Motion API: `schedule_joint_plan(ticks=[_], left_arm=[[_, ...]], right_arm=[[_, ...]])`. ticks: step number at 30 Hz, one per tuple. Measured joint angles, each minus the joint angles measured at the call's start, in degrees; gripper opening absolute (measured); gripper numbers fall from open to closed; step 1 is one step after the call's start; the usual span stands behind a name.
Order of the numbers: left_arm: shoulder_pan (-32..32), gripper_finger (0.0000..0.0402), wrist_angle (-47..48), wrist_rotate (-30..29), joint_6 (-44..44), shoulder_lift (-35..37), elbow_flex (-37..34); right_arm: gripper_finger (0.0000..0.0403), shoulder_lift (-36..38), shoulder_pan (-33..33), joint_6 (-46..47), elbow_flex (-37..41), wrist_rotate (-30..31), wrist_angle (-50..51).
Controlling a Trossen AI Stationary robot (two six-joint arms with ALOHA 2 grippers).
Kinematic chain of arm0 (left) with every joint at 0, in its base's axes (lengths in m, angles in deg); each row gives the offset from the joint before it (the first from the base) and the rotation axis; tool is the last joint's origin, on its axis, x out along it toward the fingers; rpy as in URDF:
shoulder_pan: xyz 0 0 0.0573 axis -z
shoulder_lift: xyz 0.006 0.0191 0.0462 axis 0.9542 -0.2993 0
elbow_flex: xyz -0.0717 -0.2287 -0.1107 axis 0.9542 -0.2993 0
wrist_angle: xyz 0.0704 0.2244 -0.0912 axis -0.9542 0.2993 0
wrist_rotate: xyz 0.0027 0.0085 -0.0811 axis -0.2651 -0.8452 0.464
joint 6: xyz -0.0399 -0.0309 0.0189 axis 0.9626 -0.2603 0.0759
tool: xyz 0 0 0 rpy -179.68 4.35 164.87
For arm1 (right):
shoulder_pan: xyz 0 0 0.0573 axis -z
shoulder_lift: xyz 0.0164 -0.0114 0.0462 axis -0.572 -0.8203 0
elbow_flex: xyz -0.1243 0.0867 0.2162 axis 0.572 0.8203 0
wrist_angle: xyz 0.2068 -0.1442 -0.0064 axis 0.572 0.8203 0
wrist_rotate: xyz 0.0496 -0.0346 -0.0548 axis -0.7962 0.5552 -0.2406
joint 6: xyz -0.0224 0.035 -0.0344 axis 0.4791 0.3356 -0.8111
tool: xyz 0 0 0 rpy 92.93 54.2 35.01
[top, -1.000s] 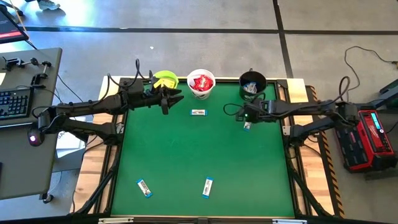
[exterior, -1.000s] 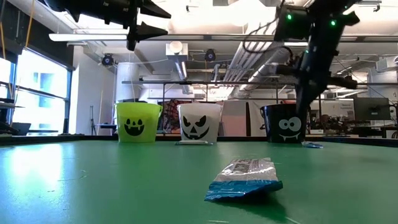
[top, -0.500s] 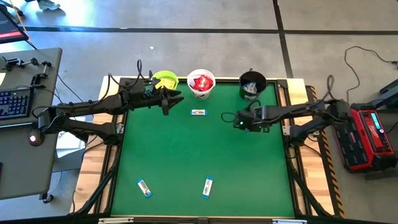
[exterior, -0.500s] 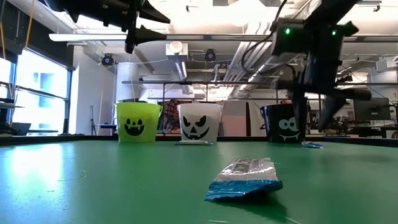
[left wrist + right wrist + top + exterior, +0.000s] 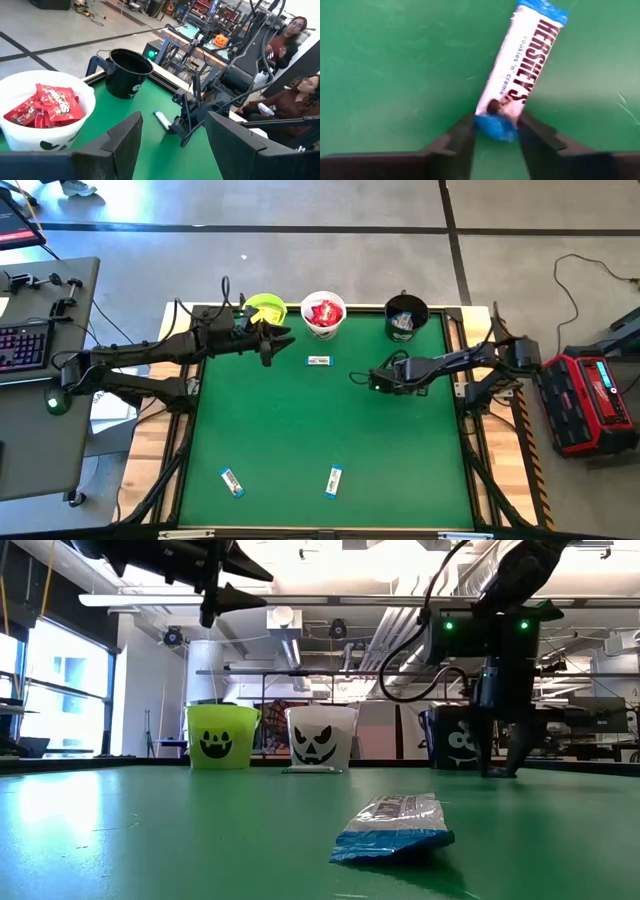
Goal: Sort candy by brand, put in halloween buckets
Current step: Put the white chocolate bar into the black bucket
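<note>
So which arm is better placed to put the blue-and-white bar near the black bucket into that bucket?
Right. The right gripper is closing its jaws on the end of the blue-and-white bar, near the black bucket. The left gripper hangs open by the green bucket.

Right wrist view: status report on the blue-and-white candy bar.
Left gripper open, hovering by lime green bucket. Right gripper at end of blue-and-white wrapped bar, flat on green mat. Nothing in the way.
</note>
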Motion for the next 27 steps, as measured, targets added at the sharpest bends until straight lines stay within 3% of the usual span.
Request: schedule_joint_plan(ticks=[5, 18, 22, 27], left_arm=[[0.00, 0.0211, 0.95, -0.06, -0.01, 0.00, 0.00], [0.00, 0.0211, 0.85, -0.51, -0.10, 0.00, 0.00], [0.00, 0.0211, 0.83, -0.50, -1.20, 0.00, 0.00], [0.00, 0.0211, 0.82, -0.49, -3.07, 0.00, 0.00]], right_arm=[[0.0016, 0.53, 0.08, -2.28, 0.04, 1.03, 0.09], [0.0000, 6.57, 0.27, -12.29, -2.25, 0.68, 3.64], [0.0009, 10.26, 2.71, -25.27, -2.27, -1.89, 3.80], [0.0072, 11.04, 9.31, -56.36, -2.34, -11.24, 2.97]])
